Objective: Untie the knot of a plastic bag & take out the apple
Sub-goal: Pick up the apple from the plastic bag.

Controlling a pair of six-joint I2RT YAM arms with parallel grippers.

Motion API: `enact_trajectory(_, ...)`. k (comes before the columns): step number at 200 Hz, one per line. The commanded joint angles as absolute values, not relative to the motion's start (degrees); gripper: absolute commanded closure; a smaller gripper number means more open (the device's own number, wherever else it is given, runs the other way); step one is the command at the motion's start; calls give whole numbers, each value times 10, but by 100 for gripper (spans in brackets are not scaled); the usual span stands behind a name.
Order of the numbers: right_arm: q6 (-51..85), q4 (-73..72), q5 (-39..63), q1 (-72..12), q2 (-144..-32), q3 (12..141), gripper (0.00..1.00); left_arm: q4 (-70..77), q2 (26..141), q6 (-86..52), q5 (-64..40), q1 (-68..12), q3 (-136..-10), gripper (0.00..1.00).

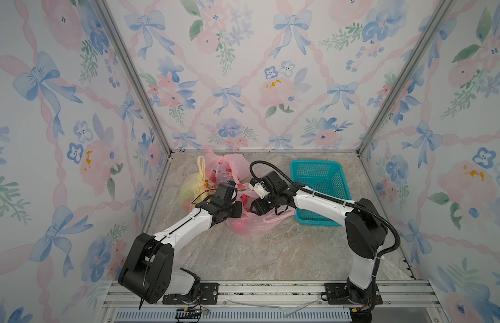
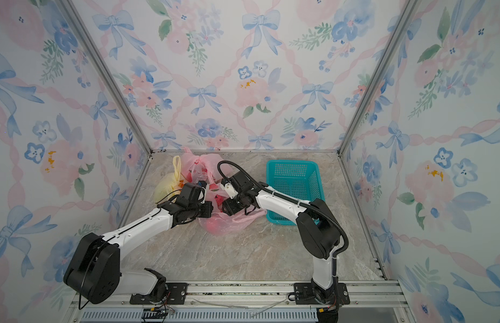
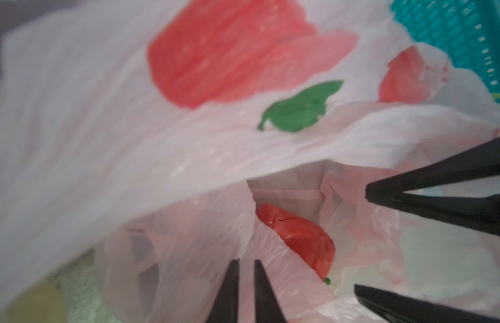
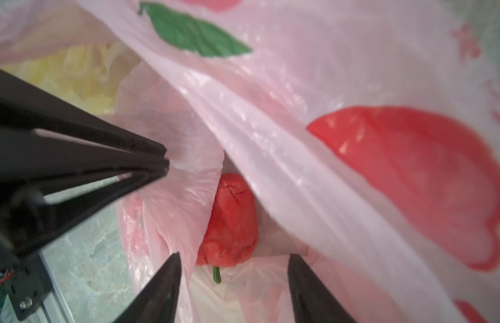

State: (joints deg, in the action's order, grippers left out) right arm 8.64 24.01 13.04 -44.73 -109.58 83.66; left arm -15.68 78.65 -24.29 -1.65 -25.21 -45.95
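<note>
Pink plastic bag (image 3: 131, 145): thin, crinkled film, mouth agape on marble table (image 1: 271, 251). Red apple (image 4: 232, 221) inside. Left hand (image 3: 246, 268) barely parted; right hand (image 4: 234, 263) spread, empty.

Parted right gripper (image 4: 233, 275) fingers (image 4: 162, 290) frame bagged apple (image 4: 230, 221).

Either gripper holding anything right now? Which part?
Right gripper is open, holding nothing. Left gripper has its jaws almost together at the mouth rim of the pink plastic bag; whether it pinches the film cannot be told.
</note>
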Motion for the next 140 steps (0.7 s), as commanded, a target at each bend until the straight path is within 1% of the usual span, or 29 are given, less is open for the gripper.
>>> enact_trajectory(1, 115, 210, 106, -451, -1122, 853, 34, -182, 767, -266, 53, -239, -452, 62)
enact_trajectory(19, 137, 169, 93, -450, -1122, 846, 34, -182, 769, -266, 68, -233, -454, 55)
enact_trajectory(35, 143, 156, 78, -450, -1134, 863, 34, -181, 780, -266, 66, -226, -456, 55)
enact_trajectory(44, 143, 155, 74, -450, -1146, 876, 34, -180, 788, -266, 60, -222, -455, 57)
enact_trajectory(55, 142, 155, 74, -451, -1162, 895, 34, -176, 795, -265, 53, -220, -452, 62)
enact_trajectory(61, 142, 155, 74, -450, -1170, 903, 34, -172, 798, -264, 46, -219, -449, 69)
enact_trajectory(80, 143, 154, 66, -453, -1192, 926, 33, -165, 809, -261, 31, -216, -445, 87)
enact_trajectory(90, 145, 150, 56, -454, -1202, 935, 32, -163, 813, -258, 24, -214, -443, 100)
enact_trajectory(122, 149, 155, 20, -453, -1232, 965, 31, -157, 803, -244, 8, -214, -446, 100)
enact_trajectory(140, 158, 125, 24, -451, -1220, 940, 32, -150, 774, -235, 5, -213, -447, 100)
